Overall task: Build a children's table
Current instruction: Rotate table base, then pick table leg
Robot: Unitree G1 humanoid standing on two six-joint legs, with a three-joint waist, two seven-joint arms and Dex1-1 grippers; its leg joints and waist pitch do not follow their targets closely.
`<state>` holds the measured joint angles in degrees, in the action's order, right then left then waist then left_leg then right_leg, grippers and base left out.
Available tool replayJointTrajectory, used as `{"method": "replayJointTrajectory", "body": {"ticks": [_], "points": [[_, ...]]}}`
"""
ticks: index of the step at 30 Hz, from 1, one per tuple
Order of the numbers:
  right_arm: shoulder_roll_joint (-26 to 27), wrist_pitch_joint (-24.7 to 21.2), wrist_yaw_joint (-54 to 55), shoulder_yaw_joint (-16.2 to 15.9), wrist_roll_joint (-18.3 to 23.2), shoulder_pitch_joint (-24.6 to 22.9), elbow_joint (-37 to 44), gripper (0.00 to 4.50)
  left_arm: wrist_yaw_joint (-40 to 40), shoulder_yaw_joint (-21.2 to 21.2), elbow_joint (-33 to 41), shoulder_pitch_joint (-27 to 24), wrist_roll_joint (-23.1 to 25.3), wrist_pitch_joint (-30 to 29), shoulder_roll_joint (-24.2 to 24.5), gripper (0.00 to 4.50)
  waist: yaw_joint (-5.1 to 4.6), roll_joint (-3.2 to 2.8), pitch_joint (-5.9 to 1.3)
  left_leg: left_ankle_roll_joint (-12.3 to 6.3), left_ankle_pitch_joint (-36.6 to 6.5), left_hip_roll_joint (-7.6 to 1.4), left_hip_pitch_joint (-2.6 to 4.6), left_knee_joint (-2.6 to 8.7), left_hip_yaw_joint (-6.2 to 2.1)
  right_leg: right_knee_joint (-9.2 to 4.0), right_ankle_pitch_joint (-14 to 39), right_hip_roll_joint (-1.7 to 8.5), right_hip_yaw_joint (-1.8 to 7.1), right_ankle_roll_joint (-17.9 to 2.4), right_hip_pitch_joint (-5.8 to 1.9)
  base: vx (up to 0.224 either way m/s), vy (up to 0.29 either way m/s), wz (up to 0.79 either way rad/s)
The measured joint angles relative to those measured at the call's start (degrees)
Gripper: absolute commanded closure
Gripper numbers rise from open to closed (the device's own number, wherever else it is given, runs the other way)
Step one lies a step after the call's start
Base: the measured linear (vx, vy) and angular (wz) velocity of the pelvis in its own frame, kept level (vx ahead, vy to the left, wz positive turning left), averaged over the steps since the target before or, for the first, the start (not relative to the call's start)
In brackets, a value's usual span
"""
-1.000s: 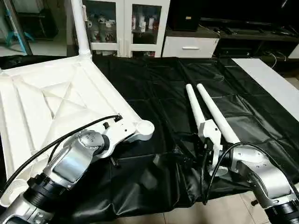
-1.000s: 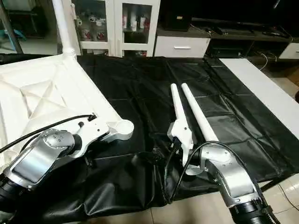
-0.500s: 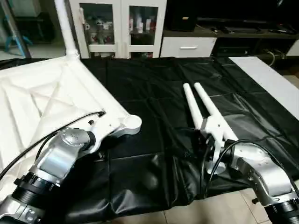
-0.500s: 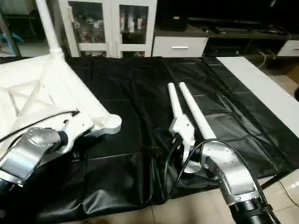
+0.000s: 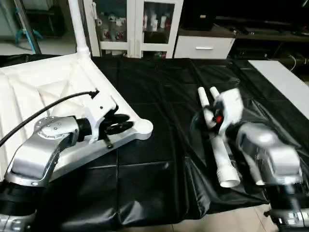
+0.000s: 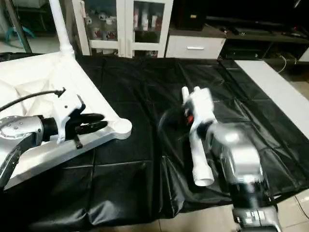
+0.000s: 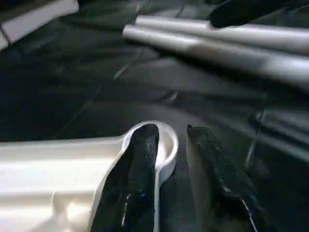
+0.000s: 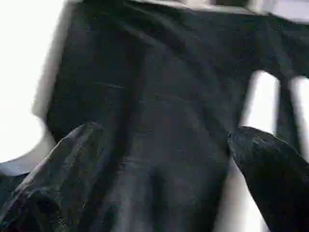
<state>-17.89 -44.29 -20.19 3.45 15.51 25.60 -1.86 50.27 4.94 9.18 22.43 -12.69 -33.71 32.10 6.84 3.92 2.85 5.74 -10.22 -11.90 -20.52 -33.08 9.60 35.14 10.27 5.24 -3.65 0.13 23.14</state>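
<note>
— What sort of place was it?
— I logged it as a home living room: white glass-door cabinet point(image 5: 133, 21) with small items, white drawer unit point(image 5: 203, 47), dark media shelving point(image 5: 260, 34), tiled floor point(image 5: 231, 220).

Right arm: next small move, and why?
Probably lower the open right gripper onto the nearer loose leg and close. Its fingers are spread above the black cloth, holding nothing, and the tabletop's near corner socket is empty.
</note>
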Motion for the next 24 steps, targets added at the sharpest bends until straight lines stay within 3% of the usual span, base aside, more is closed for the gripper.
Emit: {"method": "replayJointTrajectory", "body": {"ticks": [3, 9, 14, 17, 19, 24], "points": [[1.2, -5.6, 3.9, 0.8, -0.6, -0.2, 1.8, 0.01, -0.9, 1.2, 0.5, -0.1, 0.1, 2.9, -2.6, 3.33, -0.26, 0.02, 0.0, -0.01, 0.0, 0.0, 0.0, 0.02, 0.06, -0.02, 0.1, 0.0, 0.04, 0.1, 0.01, 0.0, 0.0, 0.0], [3.2, -14.5, 10.4, 1.7, -2.9, -0.2, 6.2, 0.01, -0.3, 7.3, 3.6, -1.8, -0.1, 3.0, -5.0, 3.33, -0.48, 0.09, 0.02, 0.15, 0.1, -0.02, 0.08, 0.12, 0.09, 0.08, 0.1, -0.01, 0.05, 0.2, 0.05, 0.0, 0.0, 0.0], [3.0, -28.7, 12.9, 1.8, -3.8, 0.9, 9.6, 0.01, 1.6, 9.9, 7.0, -2.0, -0.9, 2.0, -5.0, 3.33, -0.41, 0.11, 0.01, 0.23, 0.1, -0.02, 0.14, 0.13, 0.08, 0.13, 0.2, -0.01, 0.08, 0.5, 0.04, 0.0, 0.0, 0.0], [4.0, -32.0, 12.6, 1.9, -2.6, 1.0, 9.3, 0.01, 2.5, 11.4, 8.8, -2.2, -1.4, 0.9, -4.7, 3.33, -0.41, 0.11, 0.0, 0.24, 0.1, -0.02, 0.17, 0.13, 0.08, 0.18, 0.2, -0.01, 0.09, 0.5, 0.04, 0.0, 0.0, 0.0], [5.2, -33.2, 12.4, 3.7, -1.8, 1.0, 7.7, 0.01, 3.1, 12.0, 9.4, -2.6, -1.4, 0.5, -3.9, 3.33, -0.44, 0.12, 0.0, 0.26, 0.1, -0.01, 0.21, 0.14, 0.07, 0.21, 0.2, -0.02, 0.1, 0.5, 0.02, 0.0, 0.0, 0.0], [5.2, -34.0, 13.0, 4.8, -2.4, 1.0, 4.8, 0.01, 4.5, 13.6, 9.9, -2.7, -1.3, -0.1, -2.5, 3.33, -0.36, 0.21, -0.06, 0.28, 0.2, 0.0, 0.22, 0.13, 0.07, 0.21, 0.2, -0.01, 0.13, 0.5, -0.02, 0.0, 0.0, 0.0]]}}
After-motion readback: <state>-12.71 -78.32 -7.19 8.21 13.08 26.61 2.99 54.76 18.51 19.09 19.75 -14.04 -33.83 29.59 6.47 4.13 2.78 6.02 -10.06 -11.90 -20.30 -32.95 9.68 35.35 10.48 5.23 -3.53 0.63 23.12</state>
